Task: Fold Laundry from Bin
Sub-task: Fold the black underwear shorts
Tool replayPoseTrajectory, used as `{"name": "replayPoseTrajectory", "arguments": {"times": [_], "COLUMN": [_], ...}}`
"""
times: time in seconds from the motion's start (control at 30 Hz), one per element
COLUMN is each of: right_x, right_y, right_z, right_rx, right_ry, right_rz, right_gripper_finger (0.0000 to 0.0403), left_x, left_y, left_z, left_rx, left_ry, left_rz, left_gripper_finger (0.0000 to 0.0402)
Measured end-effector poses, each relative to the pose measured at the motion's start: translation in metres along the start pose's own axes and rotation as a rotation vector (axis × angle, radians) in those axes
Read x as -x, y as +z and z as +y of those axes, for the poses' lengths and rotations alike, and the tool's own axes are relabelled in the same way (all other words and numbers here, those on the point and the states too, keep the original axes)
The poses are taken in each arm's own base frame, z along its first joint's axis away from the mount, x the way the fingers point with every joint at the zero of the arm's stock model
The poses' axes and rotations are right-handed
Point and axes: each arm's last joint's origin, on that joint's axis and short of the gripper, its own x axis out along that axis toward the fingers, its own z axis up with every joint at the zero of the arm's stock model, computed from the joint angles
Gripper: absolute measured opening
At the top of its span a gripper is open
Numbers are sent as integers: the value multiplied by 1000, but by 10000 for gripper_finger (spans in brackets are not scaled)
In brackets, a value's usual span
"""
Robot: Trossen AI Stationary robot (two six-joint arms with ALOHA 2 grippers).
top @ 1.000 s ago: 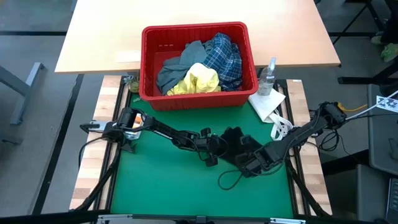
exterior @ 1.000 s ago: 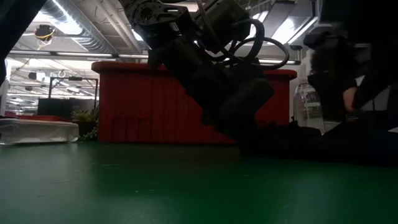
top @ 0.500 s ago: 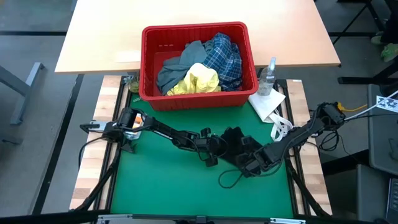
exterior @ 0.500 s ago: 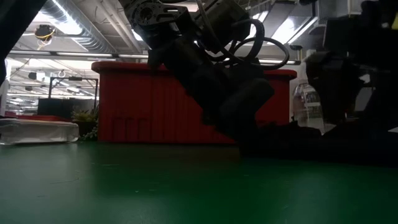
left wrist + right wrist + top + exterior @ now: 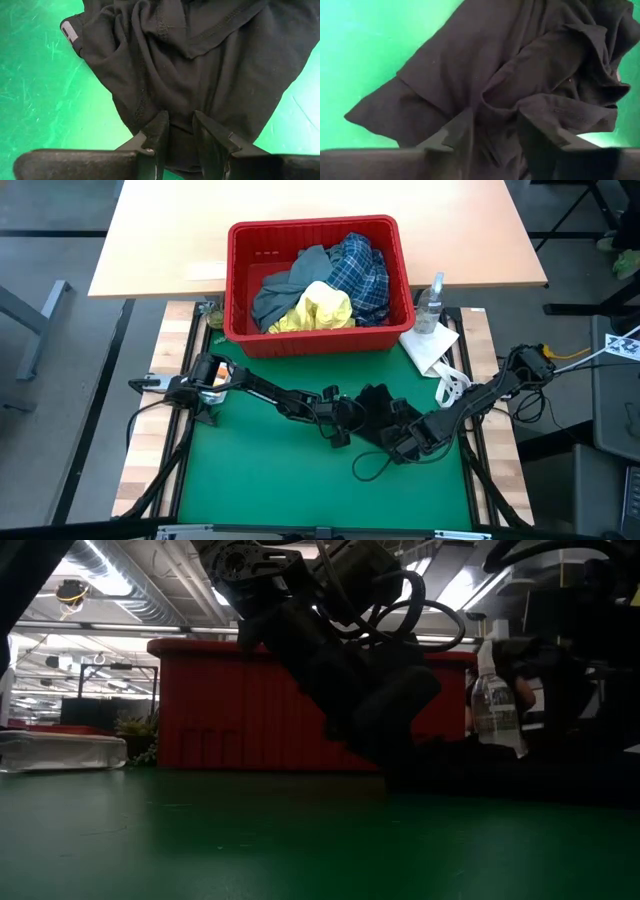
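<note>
The left gripper [image 5: 177, 131] sits low on the green mat [image 5: 260, 470], fingers [image 5: 156, 135] nearly together and pinching a fold of the black garment [image 5: 200, 65]; only the wrist views really show that. The right gripper [image 5: 495, 131] is pressed into the same garment from the other side, jaws partly apart with cloth bunched between them, but whether it actually has a grip can't be told. From above it's just a dark lump [image 5: 378, 408] mid-mat with both arms meeting over it. Behind it, the red bin [image 5: 240, 300] holds the grey-blue garment [image 5: 285, 290], the yellow one [image 5: 320, 308] and the plaid shirt [image 5: 362, 270]. A spray bottle [image 5: 431, 302] and white paper towel [image 5: 430, 345] sit just beside the bin. The low view adds the lit room ceiling behind.
</note>
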Motion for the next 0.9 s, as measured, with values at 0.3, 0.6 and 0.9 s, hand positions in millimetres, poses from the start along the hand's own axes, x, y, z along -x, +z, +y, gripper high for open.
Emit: {"name": "replayPoseTrajectory", "arguments": {"times": [0.3,0.6,0.9], "right_x": [3,22,17], "right_y": [-6,-31,-42], "right_z": [-2,-15,-16], "right_rx": [-70,-369,-458], "right_ry": [-1,-89,-132], "right_rz": [46,214,282], "right_gripper_finger": [13,9,28], "left_x": [2,13,15], "left_y": [2,17,32], "left_z": [0,-4,-2], "left_rx": [4,25,60], "left_ry": [-4,-86,-109], "left_rz": [-13,-90,-228], "left_gripper_finger": [85,85,85]}}
